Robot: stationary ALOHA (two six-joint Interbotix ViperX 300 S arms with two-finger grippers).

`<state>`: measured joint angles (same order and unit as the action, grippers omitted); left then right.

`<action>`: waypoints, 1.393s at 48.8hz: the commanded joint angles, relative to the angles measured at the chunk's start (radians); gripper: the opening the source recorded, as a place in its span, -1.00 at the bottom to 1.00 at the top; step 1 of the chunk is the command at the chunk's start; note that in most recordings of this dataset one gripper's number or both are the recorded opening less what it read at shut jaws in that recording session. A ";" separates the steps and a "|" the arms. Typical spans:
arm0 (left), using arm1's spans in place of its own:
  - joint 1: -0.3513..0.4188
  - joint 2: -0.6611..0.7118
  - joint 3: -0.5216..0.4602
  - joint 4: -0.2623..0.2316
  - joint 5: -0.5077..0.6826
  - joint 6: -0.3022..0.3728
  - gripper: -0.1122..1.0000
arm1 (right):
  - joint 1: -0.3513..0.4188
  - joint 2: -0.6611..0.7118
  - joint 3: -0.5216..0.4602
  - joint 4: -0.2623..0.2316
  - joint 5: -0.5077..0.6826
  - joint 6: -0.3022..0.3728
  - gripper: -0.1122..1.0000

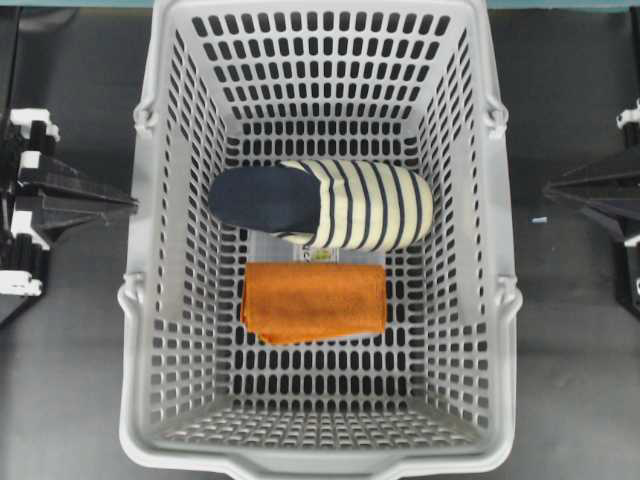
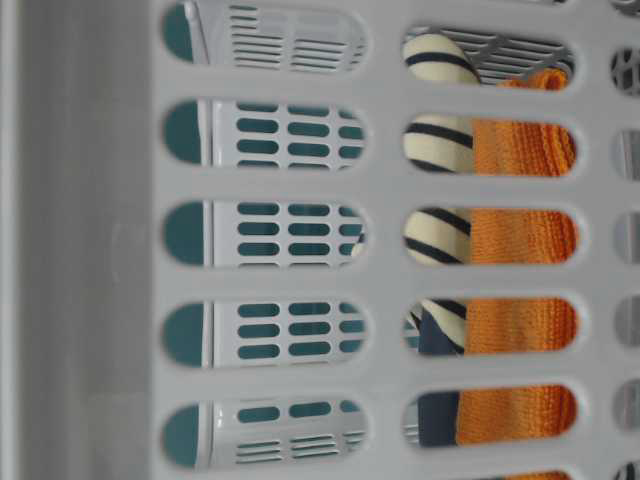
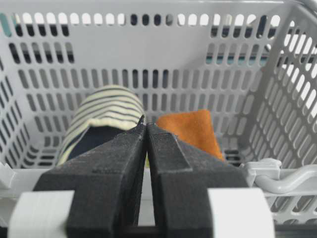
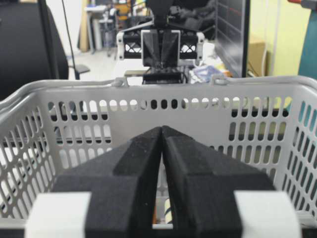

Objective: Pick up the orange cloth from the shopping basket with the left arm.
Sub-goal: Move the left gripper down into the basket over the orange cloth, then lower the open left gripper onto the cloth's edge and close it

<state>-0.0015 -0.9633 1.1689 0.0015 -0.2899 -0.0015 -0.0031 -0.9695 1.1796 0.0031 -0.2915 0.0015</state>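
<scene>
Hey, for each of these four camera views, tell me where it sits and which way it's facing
Overhead: above, facing down into the shopping basket; both arms at the sides.
Table-level: against the basket wall, peering through slots; no robot visible.
Left wrist: behind the left gripper, shut, outside the rim, facing in.
Right wrist: behind the shut right gripper, facing across at the other arm.
Overhead and left wrist share the orange cloth beside the slipper.

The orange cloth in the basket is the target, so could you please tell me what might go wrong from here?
1. The striped slipper lies close to the orange cloth, so the left claw might snag it.
2. That claw is shut outside the shopping basket; its tall wall could block the reach.
</scene>
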 commanded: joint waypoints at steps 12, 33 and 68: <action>-0.028 0.044 -0.270 0.043 0.328 -0.015 -0.80 | 0.005 0.014 -0.020 0.028 0.025 0.049 -0.79; -0.060 0.341 -0.588 0.043 0.723 -0.015 -0.80 | 0.006 0.009 -0.035 0.026 0.101 0.063 0.41; -0.097 0.904 -1.058 0.041 1.137 -0.012 0.81 | 0.002 -0.020 -0.034 0.025 0.123 0.063 0.56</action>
<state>-0.0874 -0.1028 0.1733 0.0414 0.8406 -0.0123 0.0000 -0.9940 1.1658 0.0261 -0.1580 0.0644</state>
